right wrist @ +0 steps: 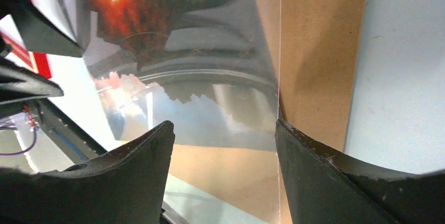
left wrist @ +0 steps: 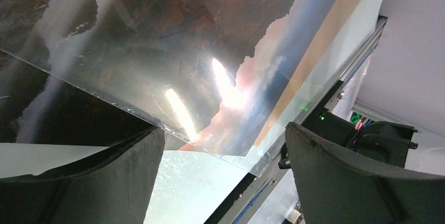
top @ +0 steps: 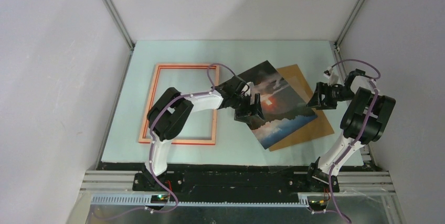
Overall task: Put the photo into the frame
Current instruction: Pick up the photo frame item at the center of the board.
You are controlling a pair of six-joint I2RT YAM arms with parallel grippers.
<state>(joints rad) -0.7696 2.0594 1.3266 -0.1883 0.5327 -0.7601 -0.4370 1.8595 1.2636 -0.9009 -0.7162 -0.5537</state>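
The photo [top: 278, 106], a dark rocky landscape with an orange sun, lies tilted on the brown backing board [top: 315, 124] right of centre. A clear glossy sheet seems to lie over it; its edge shows in the left wrist view [left wrist: 210, 145] and the right wrist view [right wrist: 278, 77]. The frame [top: 152, 103], thin and red, lies flat on the table to the left, with nothing in it. My left gripper [top: 251, 111] is open and empty over the photo's left edge [left wrist: 223, 140]. My right gripper [top: 318, 99] is open and empty above the photo's right edge and the board [right wrist: 224, 129].
The pale table [top: 231, 150] ends at a black rail [top: 236, 169] along the near edge. White walls with metal corner posts [top: 113, 9] enclose the space. The left arm's elbow [top: 168, 116] hangs over the frame.
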